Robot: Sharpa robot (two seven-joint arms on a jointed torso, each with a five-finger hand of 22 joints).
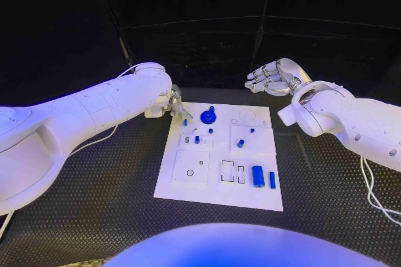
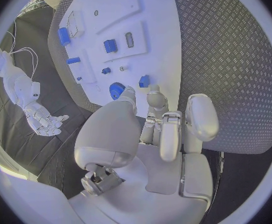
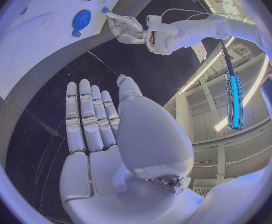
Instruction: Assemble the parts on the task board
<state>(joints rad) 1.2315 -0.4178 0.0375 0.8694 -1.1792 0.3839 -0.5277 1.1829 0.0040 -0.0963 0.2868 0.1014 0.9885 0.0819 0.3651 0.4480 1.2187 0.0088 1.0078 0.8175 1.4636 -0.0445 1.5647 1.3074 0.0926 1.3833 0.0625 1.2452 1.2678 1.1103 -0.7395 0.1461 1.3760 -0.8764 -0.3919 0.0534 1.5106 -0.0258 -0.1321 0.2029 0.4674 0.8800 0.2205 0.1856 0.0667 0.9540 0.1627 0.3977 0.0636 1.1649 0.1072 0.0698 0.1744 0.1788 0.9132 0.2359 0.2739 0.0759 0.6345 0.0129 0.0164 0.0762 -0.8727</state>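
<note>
The white task board (image 1: 251,197) lies mid-table. A round blue part (image 1: 208,116) stands near its far edge, with small blue pegs (image 1: 240,143) around it. A blue cylinder (image 1: 258,176) lies at the near right. My left hand (image 1: 173,105) hovers over the board's far left corner, holding nothing. Its fingertips (image 2: 153,92) point at a small blue peg (image 2: 144,80) beside the round part (image 2: 116,89), and I cannot tell whether they touch it. My right hand (image 1: 272,79) is raised beyond the far right corner, its fingers (image 3: 89,114) straight and empty.
Ribbed black matting (image 1: 100,209) surrounds the board on all sides. Raised white blocks (image 1: 191,168) and a rectangular slot (image 1: 227,170) sit on the board's near half. A white cable (image 1: 372,191) hangs by the right arm.
</note>
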